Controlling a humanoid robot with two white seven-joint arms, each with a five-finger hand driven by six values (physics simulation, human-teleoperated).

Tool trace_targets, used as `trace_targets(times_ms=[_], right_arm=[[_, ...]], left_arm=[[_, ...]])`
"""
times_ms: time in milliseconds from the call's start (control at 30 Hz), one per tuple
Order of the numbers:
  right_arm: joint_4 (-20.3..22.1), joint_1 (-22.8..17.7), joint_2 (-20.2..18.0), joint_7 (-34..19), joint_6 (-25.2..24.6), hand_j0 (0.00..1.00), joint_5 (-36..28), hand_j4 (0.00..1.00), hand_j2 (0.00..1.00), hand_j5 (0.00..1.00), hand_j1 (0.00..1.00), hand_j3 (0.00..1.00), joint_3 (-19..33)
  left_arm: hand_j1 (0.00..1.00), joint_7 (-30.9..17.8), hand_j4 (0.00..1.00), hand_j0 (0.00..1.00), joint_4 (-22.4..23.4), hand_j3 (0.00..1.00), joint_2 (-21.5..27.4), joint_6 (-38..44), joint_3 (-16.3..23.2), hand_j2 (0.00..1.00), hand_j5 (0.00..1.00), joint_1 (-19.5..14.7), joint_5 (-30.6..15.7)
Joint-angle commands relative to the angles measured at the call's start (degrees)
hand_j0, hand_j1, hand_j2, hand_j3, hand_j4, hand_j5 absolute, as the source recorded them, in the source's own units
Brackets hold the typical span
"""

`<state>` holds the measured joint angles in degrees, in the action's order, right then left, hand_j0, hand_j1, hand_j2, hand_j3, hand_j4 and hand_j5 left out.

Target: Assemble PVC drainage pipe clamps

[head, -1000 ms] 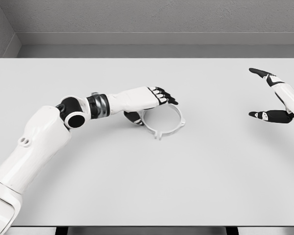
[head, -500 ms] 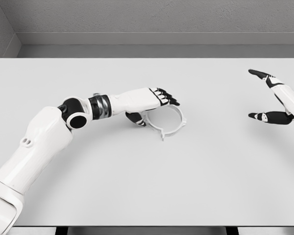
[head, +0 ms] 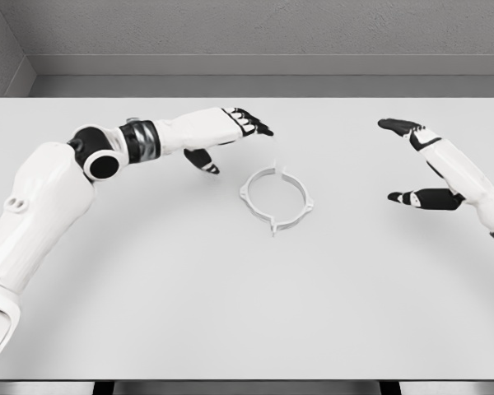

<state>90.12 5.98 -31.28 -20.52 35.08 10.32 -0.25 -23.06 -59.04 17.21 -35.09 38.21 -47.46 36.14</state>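
Left arm: my white arm comes in from the lower left corner and bends at the black elbow joint, with the forearm running rightward across the table (head: pixel 230 313).
Left hand (head: pixel 222 130): it hovers over the far-left part of the table, up and to the left of the clamp ring, apart from it.
Left fingers (head: pixel 251 123): stretched out toward the right, black-tipped, with the thumb hanging down below the palm; they are loosely spread and have hold of nothing.
Clamp ring (head: pixel 277 197): a white ring of PVC pipe clamp lying flat on the table near the middle, with small tabs sticking out at its top, sides and bottom. Nothing touches it.
Right hand (head: pixel 432 169): it hangs over the right side of the table, well apart from the clamp ring, palm turned toward the middle.
Right fingers (head: pixel 395 125): one set reaches up and left, the thumb points left lower down, with a wide gap between them; they are spread and carry nothing.
Right arm: it enters from the right edge.
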Motion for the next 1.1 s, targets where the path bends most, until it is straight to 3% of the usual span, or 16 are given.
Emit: trace_targets(times_ms=[0,267,467,633,700,800,1067], right_arm=[[3.3,0.0,1.04,-1.8,-0.08,1.0,1.29,1.0,1.0,1.0,1.0,1.0,-1.42],[3.92,0.79,3.59,-2.24,-0.08,1.0,5.68,1.0,1.0,1.0,1.0,1.0,-6.08],[3.48,2.55,5.0,-2.15,-0.08,1.0,6.73,1.0,1.0,1.0,1.0,1.0,-8.63],[2.69,2.99,4.38,-1.63,-0.08,1.0,6.03,1.0,1.0,1.0,1.0,1.0,-7.84],[0.23,2.99,2.37,-1.71,-0.08,1.0,1.2,1.0,1.0,1.0,1.0,1.0,-2.22],[-5.04,2.99,-1.59,-1.71,-0.08,1.0,-2.58,1.0,1.0,1.0,1.0,1.0,1.91],[-12.34,3.16,-2.3,-1.36,-0.08,1.0,-3.02,1.0,1.0,1.0,1.0,1.0,2.35]], left_arm=[[1.0,0.04,1.0,1.0,2.7,1.0,-0.07,0.09,0.02,1.0,1.0,-0.18,-0.37],[1.0,0.04,1.0,1.0,10.34,1.0,-4.38,0.09,0.19,1.0,1.0,-4.92,-0.28],[1.0,0.04,1.0,1.0,11.66,1.0,-5.7,0.09,0.28,1.0,1.0,-5.8,-0.28],[1.0,0.04,1.0,1.0,12.45,1.0,-5.7,0.09,0.19,1.0,1.0,-6.77,-0.37],[1.0,0.04,1.0,1.0,12.54,1.0,-5.52,0.09,0.11,1.0,1.0,-6.86,-0.37],[1.0,0.04,1.0,1.0,14.12,1.0,-6.49,0.09,0.28,1.0,1.0,-7.3,-0.37],[1.0,0.04,1.0,1.0,18.69,1.0,-10.88,0.09,0.37,1.0,1.0,-8.0,-0.02]])
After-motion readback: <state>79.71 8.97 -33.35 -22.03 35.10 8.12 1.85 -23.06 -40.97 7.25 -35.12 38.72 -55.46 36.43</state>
